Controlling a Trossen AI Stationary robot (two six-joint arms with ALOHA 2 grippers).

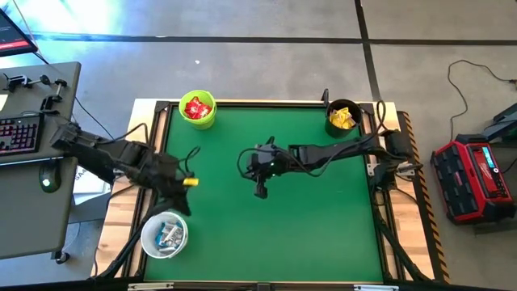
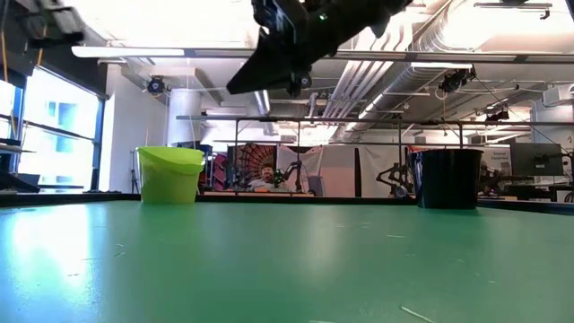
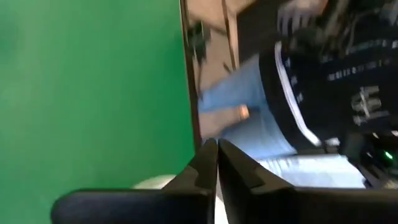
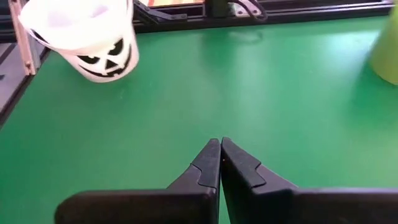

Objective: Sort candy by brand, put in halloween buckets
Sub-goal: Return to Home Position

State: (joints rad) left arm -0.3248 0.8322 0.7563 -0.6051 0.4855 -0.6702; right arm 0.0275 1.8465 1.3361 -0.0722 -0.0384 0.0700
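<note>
All candy point(image 1: 196, 107) sits sorted in the lime bucket point(image 1: 185, 120), black bucket point(image 1: 330, 123) and white bucket point(image 1: 146, 235) at tabletop point(image 1: 323, 226) corners, left gripper point(image 3: 216, 149) and right gripper point(image 4: 220, 144) empty, jaws pressed together: homing step, I'd say, just fold both arms back.

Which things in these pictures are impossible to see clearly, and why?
1. Low view: the walls of the green bucket and black bucket hide their contents.
2. High view: wrappers in the white bucket are too small to read.
3. Right wrist view: the picture's edge cuts off part of the white bucket.
4. Left wrist view: everything beyond the shut left claw is blurred.
</note>
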